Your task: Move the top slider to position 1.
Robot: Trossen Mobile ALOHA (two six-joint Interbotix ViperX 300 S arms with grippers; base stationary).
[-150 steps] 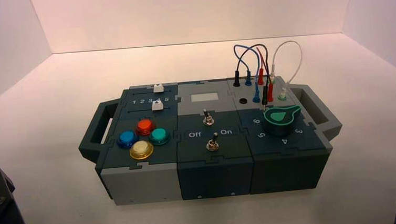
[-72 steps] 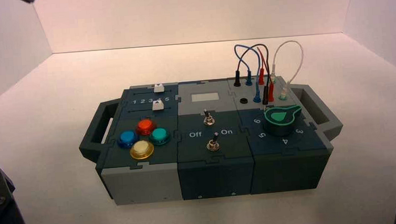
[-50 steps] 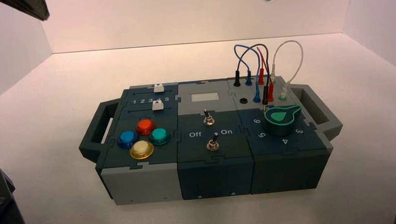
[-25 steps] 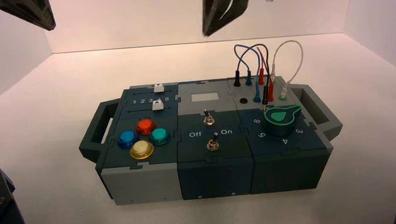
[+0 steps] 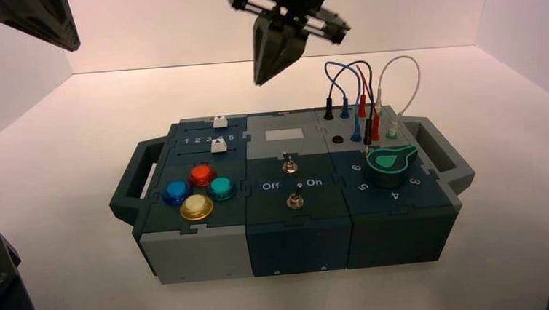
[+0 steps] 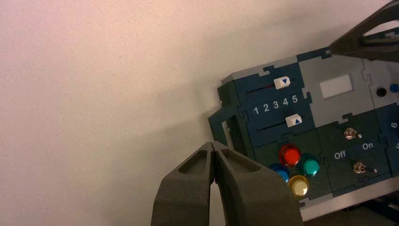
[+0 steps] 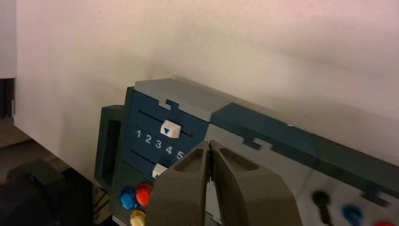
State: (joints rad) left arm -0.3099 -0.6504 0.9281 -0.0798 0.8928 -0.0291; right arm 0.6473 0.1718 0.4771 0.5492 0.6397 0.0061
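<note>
The top slider [image 5: 219,121] is a small white knob [image 6: 282,82] in a dark groove at the box's far left corner. In both wrist views it stands by the printed 4 [image 7: 170,128]. Position 1 [image 6: 256,110] is the first digit of the row "1 2 3 4 5" [image 7: 139,134] between the two sliders. My right gripper [image 5: 259,81] hangs shut in the air, above and behind the box's middle, to the right of the slider [image 7: 209,142]. My left gripper [image 5: 72,46] is shut and high at the far left, away from the box [image 6: 214,144].
A second white slider [image 5: 218,146] sits below the digit row. Several round coloured buttons [image 5: 196,188] lie nearer me. Two toggle switches [image 5: 289,166] stand mid-box, with the green dial [image 5: 389,163] and looped wires [image 5: 360,83] at the right. Handles [image 5: 133,181] stick out at both ends.
My right gripper has come down from the top edge and moved left, over the back of the box. My left gripper has edged in at the top left. The box's parts have not moved.
</note>
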